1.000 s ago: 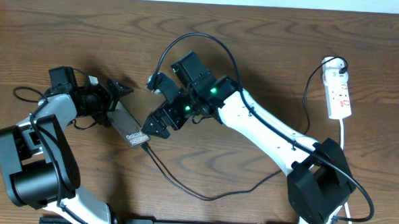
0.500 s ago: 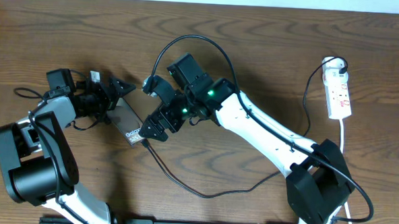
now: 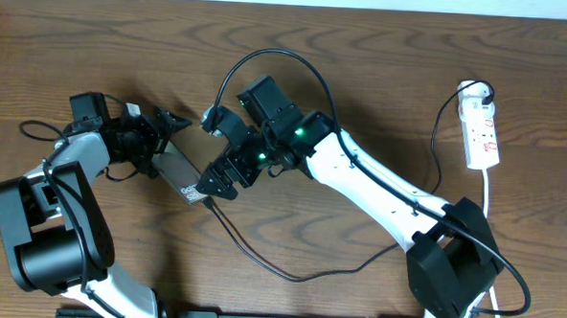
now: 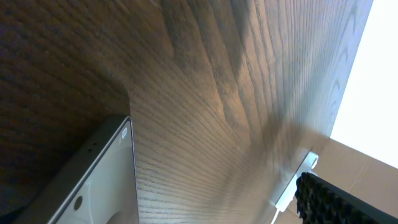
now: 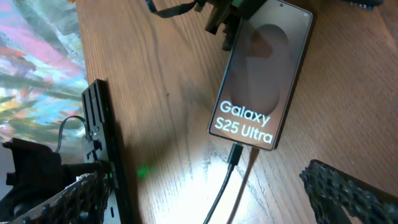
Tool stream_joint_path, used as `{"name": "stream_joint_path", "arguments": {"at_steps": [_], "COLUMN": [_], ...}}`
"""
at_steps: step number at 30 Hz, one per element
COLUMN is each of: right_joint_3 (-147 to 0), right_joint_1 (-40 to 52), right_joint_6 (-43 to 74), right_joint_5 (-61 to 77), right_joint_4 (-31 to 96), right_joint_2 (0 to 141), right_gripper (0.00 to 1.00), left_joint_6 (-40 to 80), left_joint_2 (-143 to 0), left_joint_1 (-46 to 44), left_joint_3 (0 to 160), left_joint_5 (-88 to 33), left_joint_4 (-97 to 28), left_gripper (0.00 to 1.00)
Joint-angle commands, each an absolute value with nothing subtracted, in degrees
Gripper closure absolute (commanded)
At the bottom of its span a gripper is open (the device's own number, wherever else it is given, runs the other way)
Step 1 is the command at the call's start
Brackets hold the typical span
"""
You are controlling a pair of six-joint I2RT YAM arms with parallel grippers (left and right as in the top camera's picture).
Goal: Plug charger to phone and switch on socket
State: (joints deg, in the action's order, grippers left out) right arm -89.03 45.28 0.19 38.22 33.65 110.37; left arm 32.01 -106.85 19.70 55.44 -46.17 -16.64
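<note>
The charger (image 5: 235, 155) looks seated in the phone (image 5: 261, 81), so the left gripper (image 3: 166, 144) and right gripper (image 3: 220, 178) gape empty, fingers apart — free for the socket (image 3: 483, 129) at upper right.

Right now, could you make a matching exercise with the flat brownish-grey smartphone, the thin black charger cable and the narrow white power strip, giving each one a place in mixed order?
Things:
1. flat brownish-grey smartphone
2. thin black charger cable
3. narrow white power strip

Places:
A. on the right side of the wooden table
B. on the left half, lettered screen facing up
C. curving across the middle

Pairs: 1-B, 2-C, 3-A
</note>
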Motion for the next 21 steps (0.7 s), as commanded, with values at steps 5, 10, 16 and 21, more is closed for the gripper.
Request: {"name": "stream_joint_path", "arguments": {"at_steps": [5, 10, 16, 21], "right_joint_3": [-88.7, -88.7, -88.7, -88.7], "right_joint_1": [49.0, 49.3, 49.9, 51.7], "right_joint_6": [-0.3, -0.3, -1.7, -2.9], "right_joint_5": [41.1, 43.5, 46.6, 48.4], "right_joint_4": [31.2, 29.7, 29.5, 28.7], "right_joint_2": [115.2, 115.6, 115.9, 116.4], "right_gripper": [0.01, 0.01, 0.01, 0.01], "left_joint_6": [32.9, 32.7, 32.7, 32.7], "left_joint_2": [-113.8, -113.8, -113.8, -113.8], "left_joint_1": [20.3, 20.3, 20.3, 20.3], "left_joint_3": [49.9, 49.9, 49.9, 49.9], "left_joint_5": [-28.3, -28.2, -28.3, -28.3], "left_joint_4": [-19.0, -18.7, -17.7, -17.5], "left_gripper": [0.00, 0.00, 0.00, 0.00]}}
